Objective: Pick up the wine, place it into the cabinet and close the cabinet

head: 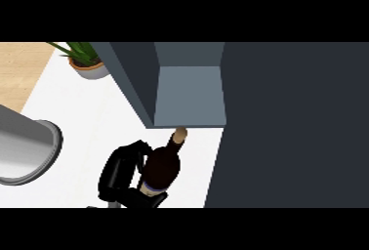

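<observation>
Wine (164, 163) sits gripped in the left hand (122, 173), whose fingers curl round its body, neck tilted toward the open cabinet (189, 95). Lifting the base clear of the shelf's front edge before pushing inward would serve best.
</observation>
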Robot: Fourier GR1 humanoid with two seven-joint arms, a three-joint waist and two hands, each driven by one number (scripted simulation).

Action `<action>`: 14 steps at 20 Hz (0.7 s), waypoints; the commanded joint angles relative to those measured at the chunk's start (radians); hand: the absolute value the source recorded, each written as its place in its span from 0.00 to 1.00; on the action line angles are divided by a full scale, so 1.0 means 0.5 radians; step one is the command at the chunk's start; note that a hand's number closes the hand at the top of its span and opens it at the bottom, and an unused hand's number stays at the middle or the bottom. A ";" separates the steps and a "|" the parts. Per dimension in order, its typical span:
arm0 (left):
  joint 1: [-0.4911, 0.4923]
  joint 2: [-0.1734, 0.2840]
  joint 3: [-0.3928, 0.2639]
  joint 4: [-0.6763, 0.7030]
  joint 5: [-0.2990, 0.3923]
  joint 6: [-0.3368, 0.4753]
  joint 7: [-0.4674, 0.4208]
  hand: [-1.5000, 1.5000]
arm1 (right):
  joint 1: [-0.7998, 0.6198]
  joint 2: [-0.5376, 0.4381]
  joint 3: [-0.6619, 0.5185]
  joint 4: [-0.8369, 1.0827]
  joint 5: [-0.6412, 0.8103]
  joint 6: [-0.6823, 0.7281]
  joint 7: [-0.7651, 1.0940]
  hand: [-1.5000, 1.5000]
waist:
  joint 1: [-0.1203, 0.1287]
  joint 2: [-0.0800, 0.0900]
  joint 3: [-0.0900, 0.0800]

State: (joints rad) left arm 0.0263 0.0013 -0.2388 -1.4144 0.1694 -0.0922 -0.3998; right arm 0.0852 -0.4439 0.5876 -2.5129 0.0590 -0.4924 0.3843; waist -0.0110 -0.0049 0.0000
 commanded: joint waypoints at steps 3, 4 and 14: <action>-0.045 -0.002 -0.244 -0.105 -0.025 0.397 0.009 1.00 | 0.174 -0.088 -0.069 -0.425 -0.076 0.052 0.097 0.00 | -0.004 0.002 0.000; -0.061 -0.003 -0.133 -0.142 -0.026 0.330 0.077 1.00 | 0.235 -0.103 -0.060 -0.441 -0.068 0.067 0.047 0.00 | -0.003 0.002 0.001; -0.475 -0.002 -0.047 0.196 -0.136 0.598 0.092 1.00 | 0.251 -0.092 -0.028 -0.424 -0.029 0.031 0.032 0.00 | -0.023 0.006 -0.001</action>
State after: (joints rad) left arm -0.1190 0.0011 -0.2934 -1.3857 0.1141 0.1743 -0.3601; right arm 0.1438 -0.4737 0.5697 -2.5172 0.0443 -0.4758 0.3341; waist -0.0191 -0.0030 -0.0004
